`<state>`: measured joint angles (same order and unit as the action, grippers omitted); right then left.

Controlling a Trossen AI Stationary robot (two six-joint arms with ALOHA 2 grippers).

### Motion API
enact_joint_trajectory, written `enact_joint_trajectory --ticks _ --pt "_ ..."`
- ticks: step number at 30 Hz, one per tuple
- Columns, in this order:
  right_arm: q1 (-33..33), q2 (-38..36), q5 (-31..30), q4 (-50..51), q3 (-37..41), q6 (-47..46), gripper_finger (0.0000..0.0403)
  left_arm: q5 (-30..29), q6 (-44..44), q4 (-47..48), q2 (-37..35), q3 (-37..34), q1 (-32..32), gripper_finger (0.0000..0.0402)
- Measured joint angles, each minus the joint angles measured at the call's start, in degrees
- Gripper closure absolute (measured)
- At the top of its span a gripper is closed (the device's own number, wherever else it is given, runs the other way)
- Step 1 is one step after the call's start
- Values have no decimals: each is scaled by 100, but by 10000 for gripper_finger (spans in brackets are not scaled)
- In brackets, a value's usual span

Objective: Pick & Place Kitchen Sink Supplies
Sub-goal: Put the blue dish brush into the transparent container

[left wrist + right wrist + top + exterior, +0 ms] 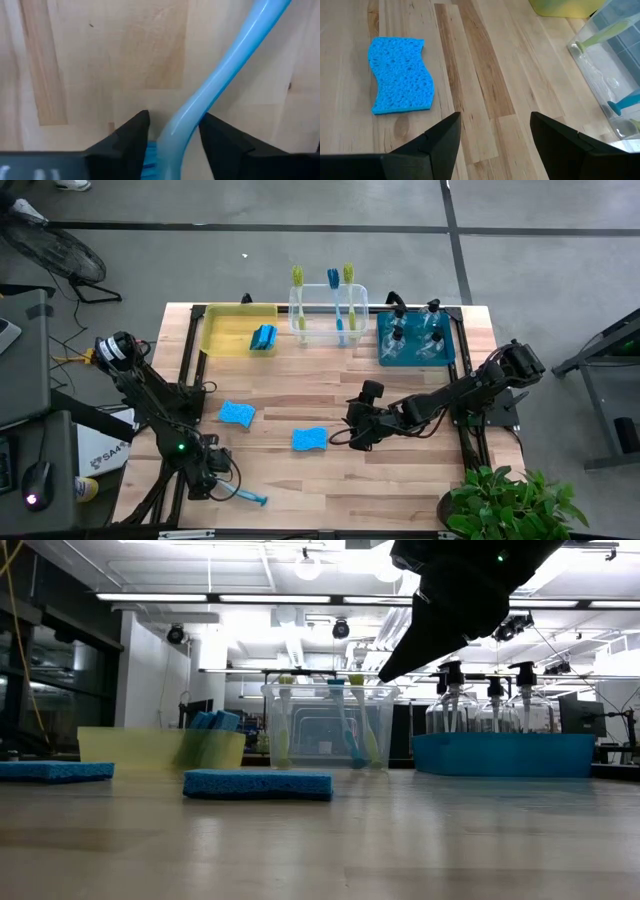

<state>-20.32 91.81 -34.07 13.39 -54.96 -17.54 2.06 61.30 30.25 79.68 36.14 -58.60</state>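
Four small bright-blue rectangular sponges are showing: one (238, 413) and another (309, 440) are lying on the wooden table (400, 480), and two more are sitting in the yellow plastic bin (215, 330). Four long-handled dish brushes are showing: three are standing in the clear plastic bin (361, 315), two yellow-green (297, 277) (348, 273) and one blue (333, 278), and one more blue brush (244, 495) is lying on the table. Clear plastic spray bottles with black nozzles (398, 330) are crowding the teal plastic bin (450, 350), seemingly about four, though they are overlapping. Three bins are standing in all.
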Motion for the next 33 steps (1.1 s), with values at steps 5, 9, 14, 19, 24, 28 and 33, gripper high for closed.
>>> enact_joint_trajectory --ticks 5,9,14,19,24,28,33 --pt "0 0 0 11 0 -1 171 -70 -70 27 2 -9 3 308" --pt "0 0 1 13 0 -7 171 -172 -40 -120 9 -12 3 341" --pt "0 0 -1 13 0 -11 171 -567 50 -582 31 -22 6 341" --pt "0 0 -5 13 0 -20 171 -1167 -7 -769 31 118 8 343" --pt "0 0 -4 13 0 -24 171 -2371 -695 -742 31 508 10 343" --pt "0 4 -1 3 0 -55 171 -3882 -1430 -673 24 801 10 343" --pt "0 51 2 -298 0 -46 171 -5808 -2200 -677 -120 870 60 343"
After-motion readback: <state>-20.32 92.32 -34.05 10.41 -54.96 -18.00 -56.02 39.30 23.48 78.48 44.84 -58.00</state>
